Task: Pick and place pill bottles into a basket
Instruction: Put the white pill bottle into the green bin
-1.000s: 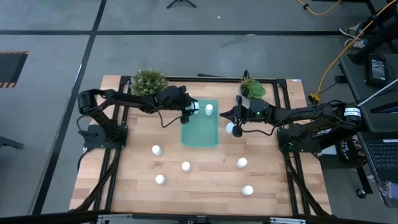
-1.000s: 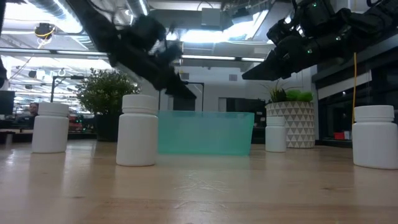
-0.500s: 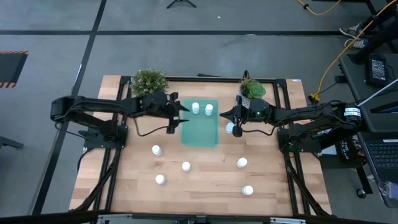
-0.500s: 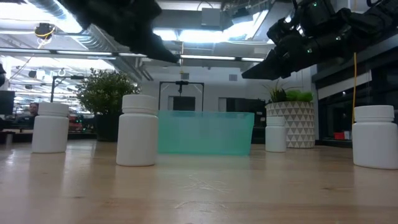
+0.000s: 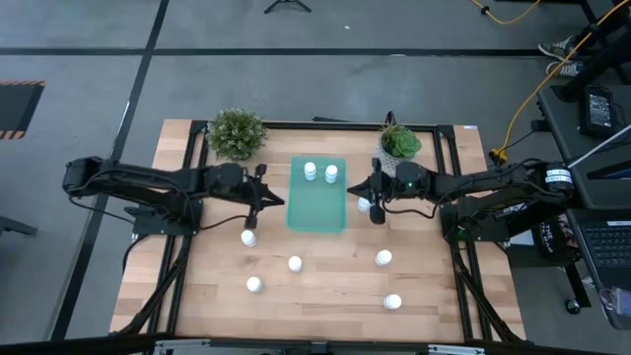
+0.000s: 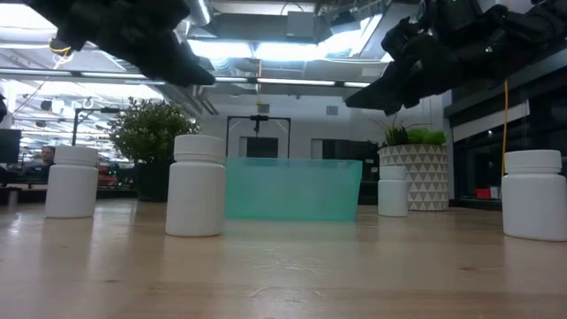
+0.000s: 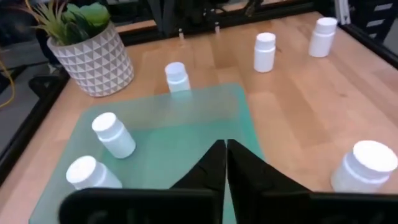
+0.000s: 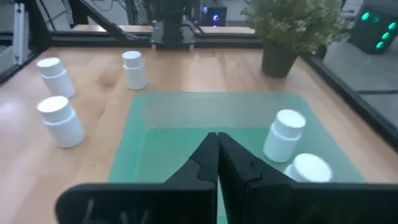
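Observation:
The teal tray lies at the table's far middle, and two white pill bottles stand in its far end. My left gripper is shut and empty just left of the tray, above the table; its wrist view looks over the tray. My right gripper is shut and empty just right of the tray, beside a bottle standing on the table. Several more bottles stand on the wood nearer the front, among them one near my left gripper.
Two potted plants stand at the far edge, a dark one on the left and a white patterned pot on the right. Loose bottles dot the near half. A black frame rims the table.
My left gripper has drawn back from over the tray's far end toward the table's left and near edges. The bottle it was over now stands in the tray beside the other one.

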`<state>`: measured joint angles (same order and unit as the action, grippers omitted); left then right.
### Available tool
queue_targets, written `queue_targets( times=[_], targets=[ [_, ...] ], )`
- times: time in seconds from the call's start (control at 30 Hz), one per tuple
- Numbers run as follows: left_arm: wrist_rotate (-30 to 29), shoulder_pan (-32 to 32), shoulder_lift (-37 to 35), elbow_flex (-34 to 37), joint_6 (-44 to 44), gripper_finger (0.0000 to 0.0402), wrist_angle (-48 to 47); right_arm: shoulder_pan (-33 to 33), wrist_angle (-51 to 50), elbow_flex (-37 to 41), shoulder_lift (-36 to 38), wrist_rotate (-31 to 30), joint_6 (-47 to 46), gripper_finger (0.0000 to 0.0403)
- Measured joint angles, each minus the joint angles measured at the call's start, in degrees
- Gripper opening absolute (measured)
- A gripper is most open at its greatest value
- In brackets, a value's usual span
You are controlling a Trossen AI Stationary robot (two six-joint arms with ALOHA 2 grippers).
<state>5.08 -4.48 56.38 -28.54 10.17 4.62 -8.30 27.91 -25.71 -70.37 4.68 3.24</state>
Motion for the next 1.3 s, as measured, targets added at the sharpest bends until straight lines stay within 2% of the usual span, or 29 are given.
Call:
queue_targets(
  times=[0.13,0.23,0.43,0.53,0.63,0.73,0.87,1.07,1.3],
  targets=[
    [0.03,0.44,-1.73,1.22,0.00,0.0006,1.80,1.77,-1.34,-0.02,0.00,-0.22,-0.22,0.0017],
    [0.03,0.43,-2.34,1.23,-0.17,0.0007,1.90,3.15,-6.30,-1.99,0.04,-2.12,0.20,0.0033],
    [-0.18,0.43,-2.34,1.23,0.03,0.0002,3.16,6.20,-27.99,-10.47,0.07,-9.41,-0.48,0.0050],
    [-1.09,0.17,-2.34,1.23,1.22,0.0002,3.10,7.21,-40.69,-14.79,0.07,-11.56,-5.75,0.0048],
    [-1.13,-0.30,-2.34,1.23,2.45,0.0005,3.11,8.63,-47.77,-17.22,0.09,-14.62,-8.78,0.0038],
    [-1.17,-0.73,-2.32,1.23,2.43,0.0004,3.07,10.35,-49.55,-17.68,0.09,-16.94,-8.80,0.0022],
    [-1.18,-0.92,-2.32,1.23,2.66,0.0002,2.91,12.05,-52.46,-17.73,0.34,-17.19,-10.76,0.0004],
    [-1.84,-0.92,-2.32,1.23,6.70,0.0005,2.90,12.75,-59.15,-17.73,3.11,-17.32,-19.67,0.0016],
    [-5.83,-0.92,-2.30,1.23,7.07,0.0003,1.93,12.75,-59.41,-17.73,3.43,-17.28,-21.00,0.0018]
  ],
)
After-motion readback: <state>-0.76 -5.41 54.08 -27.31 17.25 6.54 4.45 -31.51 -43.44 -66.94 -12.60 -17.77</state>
